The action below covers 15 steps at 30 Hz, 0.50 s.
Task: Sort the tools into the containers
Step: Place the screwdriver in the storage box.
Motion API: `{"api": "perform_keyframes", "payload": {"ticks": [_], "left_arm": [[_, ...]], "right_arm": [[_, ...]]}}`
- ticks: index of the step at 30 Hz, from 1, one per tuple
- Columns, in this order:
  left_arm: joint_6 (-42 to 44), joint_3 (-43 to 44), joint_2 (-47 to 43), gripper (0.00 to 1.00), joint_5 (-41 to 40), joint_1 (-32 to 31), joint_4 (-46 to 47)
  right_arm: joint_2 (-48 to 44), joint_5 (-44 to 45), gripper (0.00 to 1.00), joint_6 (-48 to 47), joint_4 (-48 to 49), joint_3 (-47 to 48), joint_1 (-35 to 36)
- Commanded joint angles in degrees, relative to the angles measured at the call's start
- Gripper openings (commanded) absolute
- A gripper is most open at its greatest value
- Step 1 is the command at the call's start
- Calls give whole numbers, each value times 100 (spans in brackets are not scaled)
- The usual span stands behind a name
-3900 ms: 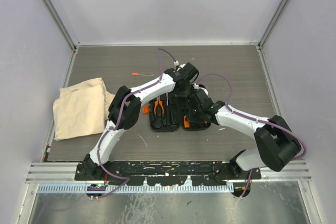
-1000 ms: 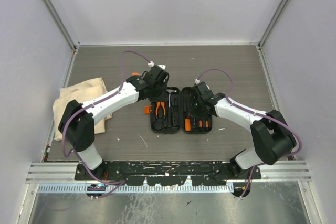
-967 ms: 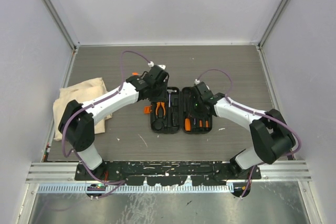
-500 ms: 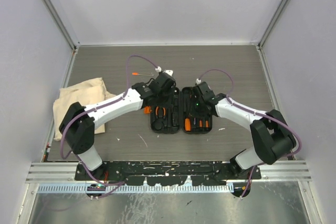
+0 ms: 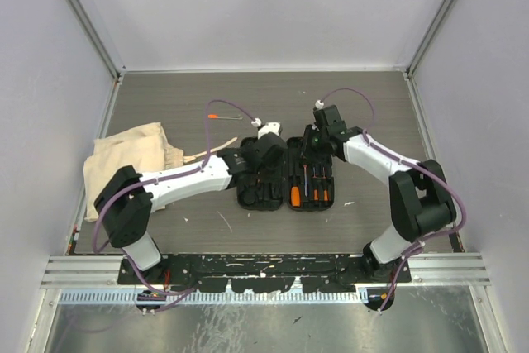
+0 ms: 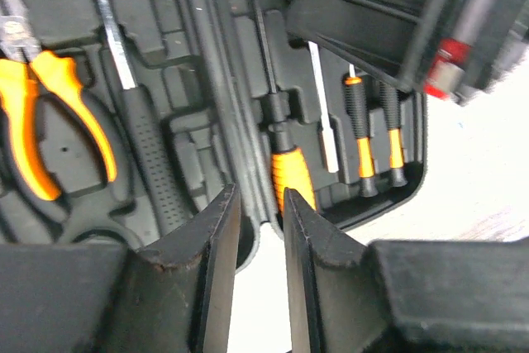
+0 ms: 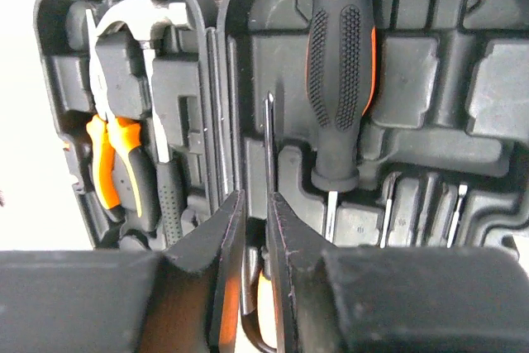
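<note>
The black tool case [image 5: 285, 178] lies open at the table's centre. Its left half holds orange-and-black pliers [image 7: 116, 163] and a hammer [image 7: 136, 14]. In its right half lie a thick black-and-orange screwdriver [image 7: 340, 64], a long orange-handled screwdriver [image 6: 291, 175] and small drivers [image 6: 364, 138]. My left gripper [image 5: 271, 155] [image 6: 258, 196] hovers over the case's left half, narrowly open and holding nothing. At the far end of the right half, my right gripper [image 5: 312, 145] [image 7: 255, 197] is also narrowly open, above the long screwdriver's thin shaft [image 7: 269, 138]. A thin orange-tipped driver [image 5: 223, 116] lies on the table.
The beige cloth bag [image 5: 128, 167] lies flat at the left edge of the table. A thin pale stick [image 5: 195, 157] rests beside it, near my left forearm. Grey walls enclose the table on three sides.
My left gripper has swung from the case's far end, near the hinge, to over its left half. My right gripper has drawn back from mid-case to its far end.
</note>
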Motion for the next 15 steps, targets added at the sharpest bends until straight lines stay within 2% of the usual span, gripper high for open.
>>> {"api": "perform_keyframes", "payload": {"ticks": [1,10,15], "left_arm": [[-355,-131,102,28,-243,-253,669],[-525,-349,147,27,-341,-363,701],[-487,-195,311,27,-292,-386,729]], "right_arm": [[315,-406,23,-190,195,363,-151],[685,-590,23,-353,217,537,-179],[784,-581,23,-375,274,597,-186]]}}
